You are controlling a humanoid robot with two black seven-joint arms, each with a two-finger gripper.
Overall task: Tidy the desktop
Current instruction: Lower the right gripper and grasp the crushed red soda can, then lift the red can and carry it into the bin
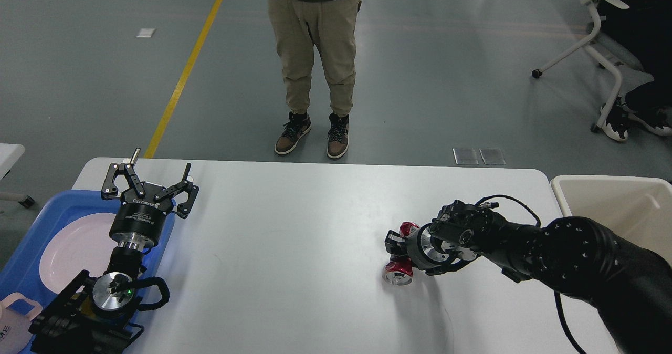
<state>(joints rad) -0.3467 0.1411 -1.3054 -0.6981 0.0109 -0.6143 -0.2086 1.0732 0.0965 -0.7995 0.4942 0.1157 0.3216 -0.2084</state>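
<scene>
The white tabletop [294,238] fills the lower frame. At lower right, the right hand [395,253] is clamped around a red can [399,274] lying on it. At left, the left hand [149,186] hangs wide over a blue tray [31,238].

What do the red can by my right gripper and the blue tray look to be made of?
The red can looks like thin metal, probably aluminium: glossy red wall and a shiny silver end rim. The blue tray looks like moulded plastic: even colour, rounded edges, soft sheen. The right gripper is around the can.
</scene>
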